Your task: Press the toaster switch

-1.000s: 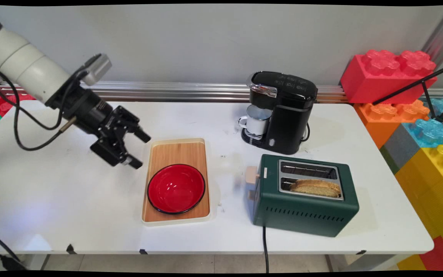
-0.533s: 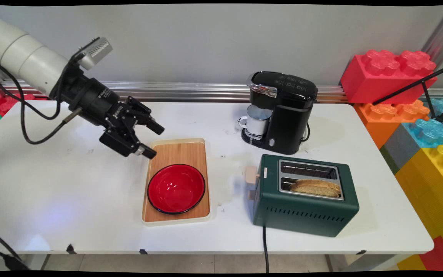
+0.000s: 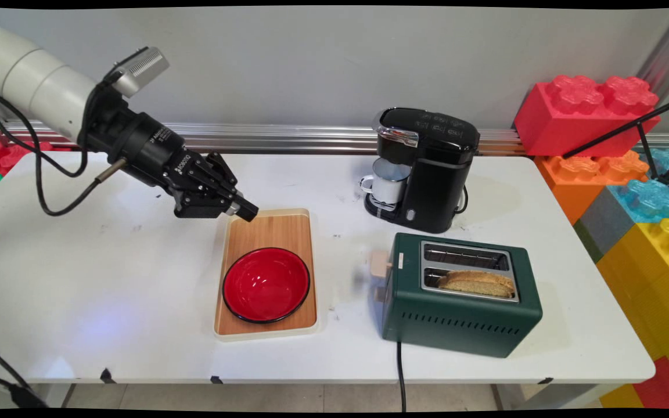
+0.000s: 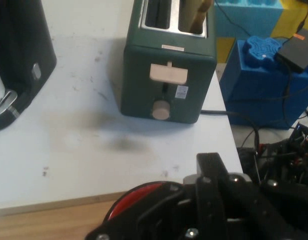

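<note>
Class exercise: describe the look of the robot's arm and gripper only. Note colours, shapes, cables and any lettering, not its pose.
The arm is built of thick, rounded white cylinder links. At its wrist sits a small grey ribbed box. Beyond that comes a black cylindrical wrist with small white lettering, ending in a black gripper of angular metal linkage. Thin black cables loop down beneath the arm.
</note>
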You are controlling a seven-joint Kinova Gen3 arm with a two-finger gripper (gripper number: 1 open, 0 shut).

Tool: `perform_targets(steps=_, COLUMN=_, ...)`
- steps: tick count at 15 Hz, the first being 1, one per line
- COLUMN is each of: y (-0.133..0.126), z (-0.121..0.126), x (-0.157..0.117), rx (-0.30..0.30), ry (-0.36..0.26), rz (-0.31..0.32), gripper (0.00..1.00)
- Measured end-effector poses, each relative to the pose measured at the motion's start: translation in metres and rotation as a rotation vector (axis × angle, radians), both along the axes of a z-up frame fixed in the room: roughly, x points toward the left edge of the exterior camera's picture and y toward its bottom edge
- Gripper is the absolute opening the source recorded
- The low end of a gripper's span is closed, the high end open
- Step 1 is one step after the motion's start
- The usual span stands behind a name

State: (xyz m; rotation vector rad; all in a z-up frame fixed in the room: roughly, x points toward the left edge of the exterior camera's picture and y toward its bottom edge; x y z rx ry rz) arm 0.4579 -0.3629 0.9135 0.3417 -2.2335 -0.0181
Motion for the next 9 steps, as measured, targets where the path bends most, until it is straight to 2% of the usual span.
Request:
perform_targets(steps=4, y=-0.004, z=-0.004, x=-0.005, rx=-0.01, ry=0.018, rz=0.003, gripper=0.0)
perform_targets(steps=9, y=-0.013, z=-0.016, x=-0.026, rx=-0.031, ry=0.057, rz=0.001, gripper=0.0)
